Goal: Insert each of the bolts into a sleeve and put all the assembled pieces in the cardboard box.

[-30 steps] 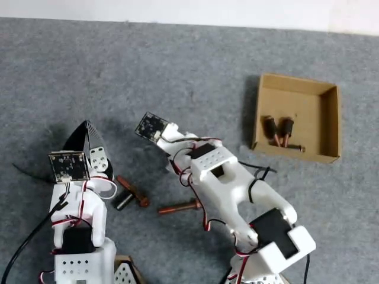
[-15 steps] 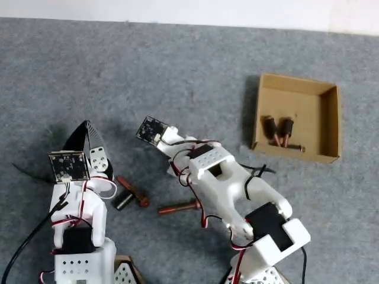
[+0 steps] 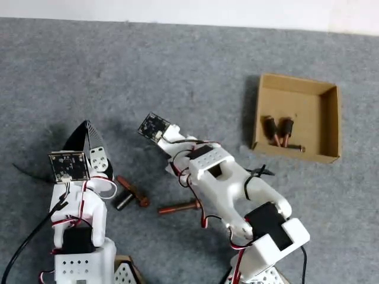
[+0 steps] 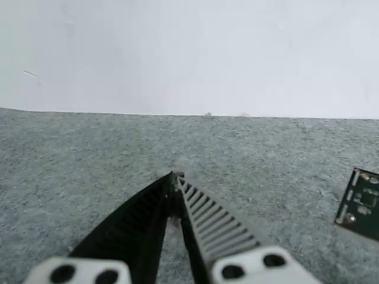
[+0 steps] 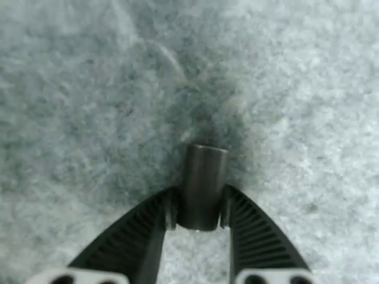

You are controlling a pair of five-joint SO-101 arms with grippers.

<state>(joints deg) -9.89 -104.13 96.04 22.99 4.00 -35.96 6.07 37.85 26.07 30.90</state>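
Right wrist view: right tool [image 5: 198, 207] straddles dark sleeve [image 5: 203, 177], sleeve protruding past jaws; left tool [image 4: 176, 180] clenched.

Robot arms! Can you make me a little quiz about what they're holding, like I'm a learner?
1. True or false: the right gripper is shut on a sleeve.
2. Fill in: the left gripper is empty and its fingers are ___ (open or shut).
3. Where is the bolt that has no sleeve beside it?
A. In the left gripper
B. Lying flat on the table
C. Inside the sleeve between the right gripper's jaws

Key: 1 false; 2 shut; 3 B.
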